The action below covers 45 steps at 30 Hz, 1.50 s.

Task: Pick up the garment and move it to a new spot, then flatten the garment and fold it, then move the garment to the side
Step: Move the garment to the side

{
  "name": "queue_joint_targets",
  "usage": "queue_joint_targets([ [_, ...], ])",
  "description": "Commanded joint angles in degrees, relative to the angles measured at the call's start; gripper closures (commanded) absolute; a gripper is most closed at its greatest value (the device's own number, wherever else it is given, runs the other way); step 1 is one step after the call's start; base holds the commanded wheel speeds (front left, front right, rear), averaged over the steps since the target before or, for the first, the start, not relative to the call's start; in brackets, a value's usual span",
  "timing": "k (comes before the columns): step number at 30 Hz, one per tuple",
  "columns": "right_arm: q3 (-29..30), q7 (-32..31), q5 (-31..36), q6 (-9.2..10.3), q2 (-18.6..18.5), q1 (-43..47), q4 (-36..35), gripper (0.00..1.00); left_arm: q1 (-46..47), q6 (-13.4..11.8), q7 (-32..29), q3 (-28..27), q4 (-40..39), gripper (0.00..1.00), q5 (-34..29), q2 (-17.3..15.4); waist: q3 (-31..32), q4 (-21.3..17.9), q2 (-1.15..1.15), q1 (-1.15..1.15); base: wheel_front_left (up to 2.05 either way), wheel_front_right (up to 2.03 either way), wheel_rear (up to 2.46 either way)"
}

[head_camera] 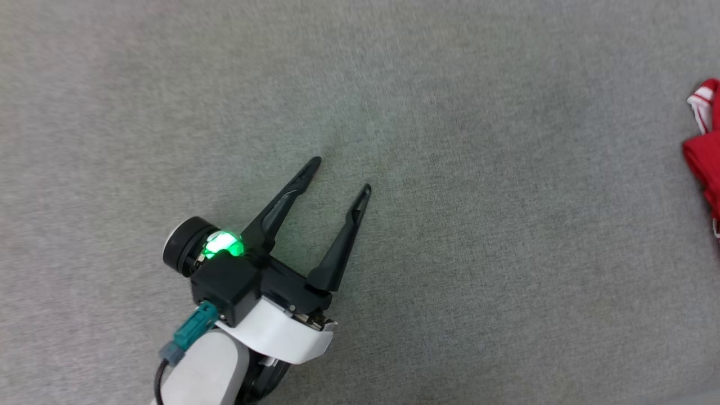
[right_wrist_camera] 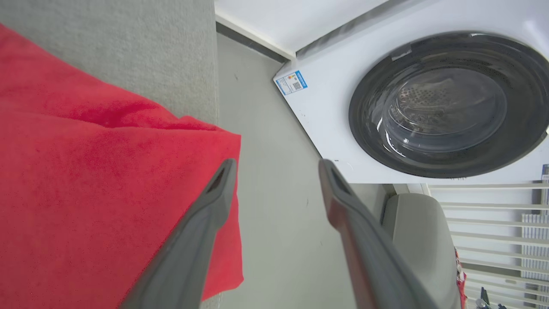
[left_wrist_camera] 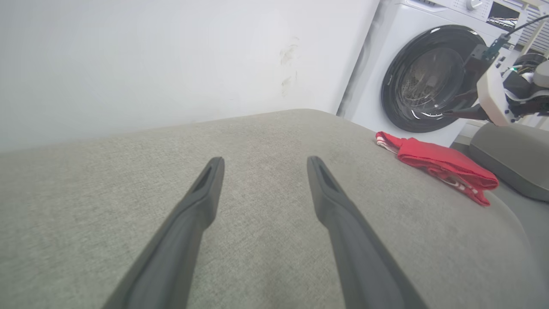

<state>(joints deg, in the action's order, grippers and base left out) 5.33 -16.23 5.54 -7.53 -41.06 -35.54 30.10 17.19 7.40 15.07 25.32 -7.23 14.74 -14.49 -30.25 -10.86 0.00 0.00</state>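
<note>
Left gripper [head_camera: 342,173] spread wide, empty, low over grey fabric surface [head_camera: 450,281]. Right gripper [right_wrist_camera: 278,162] also spread, pinching nothing, at corner of garment [right_wrist_camera: 85,171]. Garment folded, red, lying at surface's right edge, well apart from left gripper. Washing machine [right_wrist_camera: 429,107] beyond.

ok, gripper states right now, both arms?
Left gripper: open, holding nothing.
Right gripper: open, holding nothing; the garment lies close by, not gripped.
</note>
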Motion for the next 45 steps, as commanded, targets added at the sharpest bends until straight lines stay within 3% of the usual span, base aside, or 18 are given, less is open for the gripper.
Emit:
queue_joint_targets([
  [1, 0.8, 1.2, -0.8, 0.08, 0.8, 0.8, -1.9, 0.0, -1.5, 0.0, 0.1, -1.5, 0.1, 0.0, 0.7, 1.4, 4.3, 1.8, 0.0, 0.0, 0.0, 0.0, 0.0],
  [10, 3.9, 6.2, -7.4, 0.07, 9.0, 8.8, -16.8, 0.0, -8.2, -0.1, 0.1, -9.1, 1.2, 0.0, -0.2, 4.4, 16.3, 6.7, 0.0, 0.0, 0.0, 0.0, 0.0],
  [17, 4.2, 9.7, -12.0, 0.07, 20.7, 17.2, -29.9, 0.0, -13.8, -0.6, 0.1, -16.2, 2.7, 0.0, 0.8, 5.7, 22.3, 10.1, 0.0, 0.0, 0.0, 0.0, 0.0],
  [21, 2.7, 12.3, -13.6, 0.06, 26.0, 22.1, -33.7, 0.0, -15.7, -0.8, 0.1, -19.1, 3.9, 0.0, 0.3, 5.9, 24.3, 11.8, 0.0, 0.0, 0.0, 0.0, 0.0],
  [26, 1.9, 16.5, -14.5, 0.06, 32.0, 27.4, -35.1, 0.0, -17.3, -0.8, 0.1, -21.1, 5.5, 0.0, -0.1, 6.7, 26.1, 13.6, 0.0, 0.0, 0.0, 0.0, 0.0],
  [31, 0.2, 21.5, -13.0, 0.06, 35.8, 31.4, -33.7, 0.0, -18.4, -0.8, 0.1, -22.4, 6.4, 0.0, -0.3, 7.4, 27.2, 14.4, 0.0, 0.0, 0.0, 0.0, 0.0],
  [45, -1.0, 27.4, -13.3, 0.06, 38.3, 33.1, -27.2, 0.0, -18.8, -0.1, 0.1, -22.9, 7.3, 0.0, -0.3, 7.9, 28.5, 14.0, 0.0, 0.0, 0.0, 0.0, 0.0],
])
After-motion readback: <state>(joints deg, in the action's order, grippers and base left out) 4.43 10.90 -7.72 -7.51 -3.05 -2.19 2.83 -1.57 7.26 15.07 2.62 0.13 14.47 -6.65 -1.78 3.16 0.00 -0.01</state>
